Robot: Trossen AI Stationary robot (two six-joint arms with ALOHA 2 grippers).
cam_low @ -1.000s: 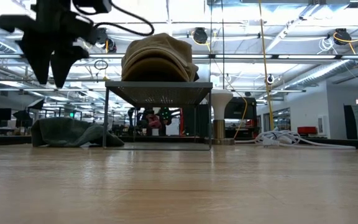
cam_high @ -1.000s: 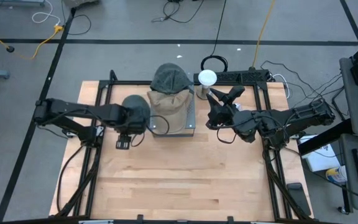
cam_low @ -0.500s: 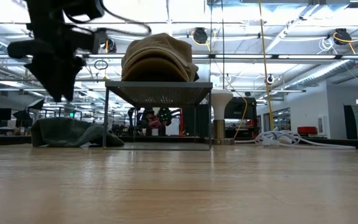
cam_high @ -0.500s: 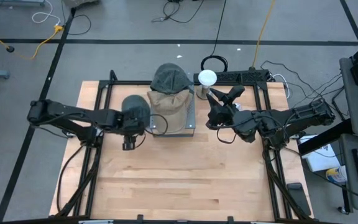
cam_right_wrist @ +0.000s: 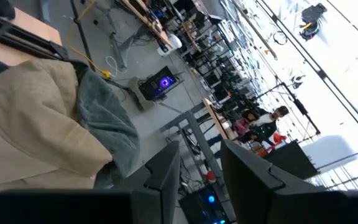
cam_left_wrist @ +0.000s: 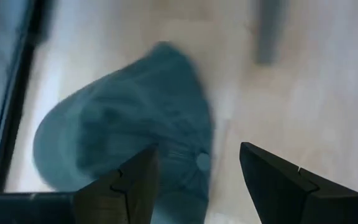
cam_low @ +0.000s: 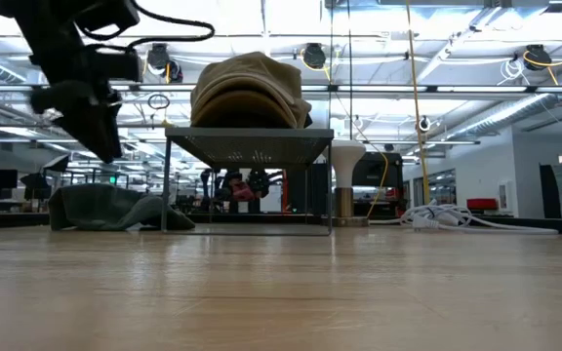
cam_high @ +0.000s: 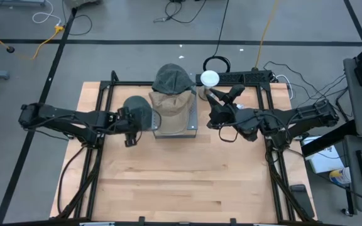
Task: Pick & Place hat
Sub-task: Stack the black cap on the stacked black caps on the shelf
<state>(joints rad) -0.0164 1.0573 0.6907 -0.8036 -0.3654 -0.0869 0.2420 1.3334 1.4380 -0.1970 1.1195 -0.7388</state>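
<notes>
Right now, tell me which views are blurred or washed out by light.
Left wrist view: motion-smeared, the dark green hat and table soft past the open left gripper. Low view: bright ceiling lights backlight the left arm into a silhouette; the tan hat on the rack stays readable. High view: evenly lit, sharp. Right wrist view: bright ceiling beyond, near fingers soft.

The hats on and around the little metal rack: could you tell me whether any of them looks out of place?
One does: the grey-green hat lies on the table beside the metal rack, under the open left gripper, while the tan hat sits on top.
</notes>
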